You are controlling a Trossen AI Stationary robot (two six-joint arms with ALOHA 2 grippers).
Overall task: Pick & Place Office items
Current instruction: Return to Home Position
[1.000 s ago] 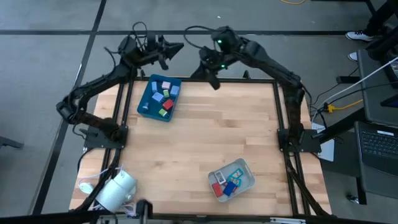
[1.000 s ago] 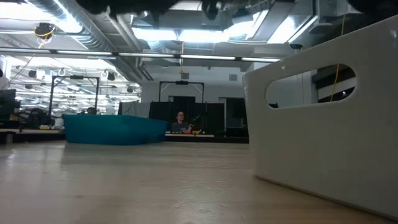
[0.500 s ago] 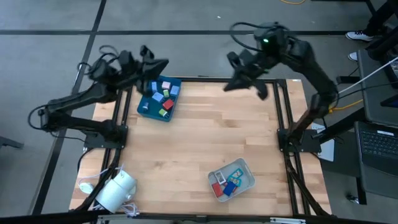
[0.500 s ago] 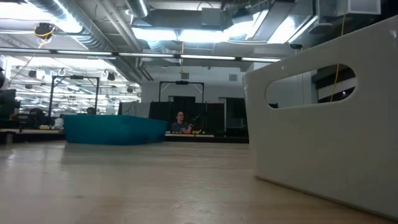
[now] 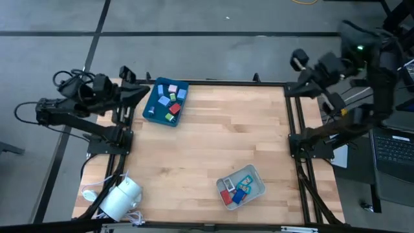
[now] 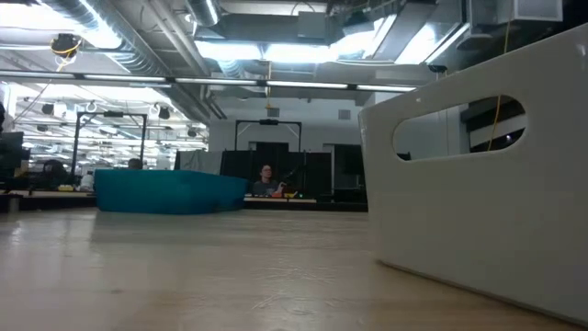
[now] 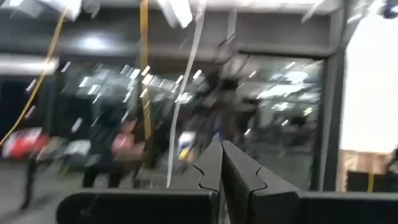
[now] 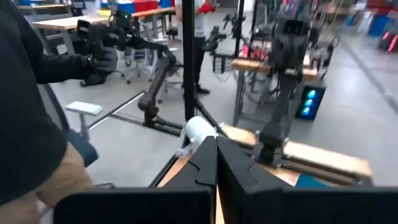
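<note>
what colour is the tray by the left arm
Teal blue. The tray shows best in the high view.

From my station the counter (image 5: pixel 213 139) reads as pale wood in narrow strips. The dark teal tray (image 5: pixel 148 114) holds office items (image 5: pixel 172 116) in pink, green, red and light blue; the pale grey tray (image 5: pixel 261 187) shows red, blue and light blue ones. Grey floor (image 5: pixel 213 58) around.
</note>
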